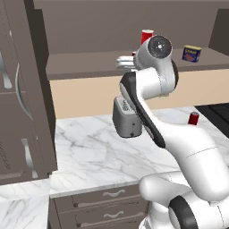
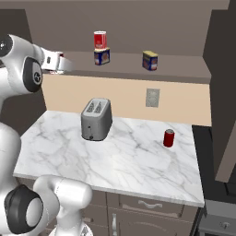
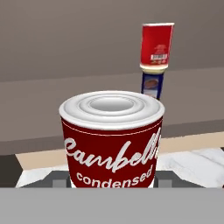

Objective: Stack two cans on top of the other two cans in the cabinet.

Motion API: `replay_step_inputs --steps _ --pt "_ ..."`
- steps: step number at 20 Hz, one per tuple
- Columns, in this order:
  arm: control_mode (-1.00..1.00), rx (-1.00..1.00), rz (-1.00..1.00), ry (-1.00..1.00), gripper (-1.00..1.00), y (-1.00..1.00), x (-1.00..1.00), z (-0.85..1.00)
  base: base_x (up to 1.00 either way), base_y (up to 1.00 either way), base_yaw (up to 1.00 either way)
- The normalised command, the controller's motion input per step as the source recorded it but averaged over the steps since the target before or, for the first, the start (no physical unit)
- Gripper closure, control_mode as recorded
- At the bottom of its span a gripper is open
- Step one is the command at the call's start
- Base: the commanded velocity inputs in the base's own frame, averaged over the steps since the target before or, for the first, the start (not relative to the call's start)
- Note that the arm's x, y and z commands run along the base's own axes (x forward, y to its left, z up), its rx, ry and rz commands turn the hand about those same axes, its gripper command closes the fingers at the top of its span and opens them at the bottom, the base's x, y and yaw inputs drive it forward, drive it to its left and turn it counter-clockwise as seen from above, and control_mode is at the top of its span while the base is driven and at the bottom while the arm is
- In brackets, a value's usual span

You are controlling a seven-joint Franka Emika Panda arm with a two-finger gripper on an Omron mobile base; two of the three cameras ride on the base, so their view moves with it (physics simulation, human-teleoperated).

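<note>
- A round red-and-white soup can (image 3: 112, 138) with a ribbed pale lid is seen clamped between the gripper (image 3: 112, 183) jaws, low in the centre of the hand view.
- A second red-and-white round can (image 2: 100, 40) is stacked on a boxy dark blue tin (image 2: 102, 56), upper centre of the right base view, on the dark grey-brown cabinet shelf (image 2: 129, 65).
- Another blue tin (image 2: 150, 61) is seen further right, uncovered.
- A small red can (image 2: 169, 138) is left on the white marble counter (image 2: 124, 156), right of the grey toaster (image 2: 96, 119).

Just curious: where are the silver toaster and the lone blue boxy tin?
Silver toaster (image 2: 95, 123): right base view, its side wall.
Lone blue boxy tin (image 2: 150, 61): right base view, its front face.
</note>
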Motion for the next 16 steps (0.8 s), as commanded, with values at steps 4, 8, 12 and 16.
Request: replay_step_inputs --steps 4,8,12,16 --pt "-1.00 0.00 -0.13 0.00 1.00 -0.43 -0.17 0.20 0.00 0.00 0.00" --pt "-1.00 0.01 -0.08 0.00 1.00 -0.45 -0.18 0.22 0.00 0.00 0.00" --pt "-1.00 0.04 -0.05 0.00 1.00 -0.43 -0.21 0.19 0.00 0.00 0.00" --pt "-1.00 0.06 -0.03 0.00 1.00 -0.44 -0.17 0.17 0.00 0.00 0.00"
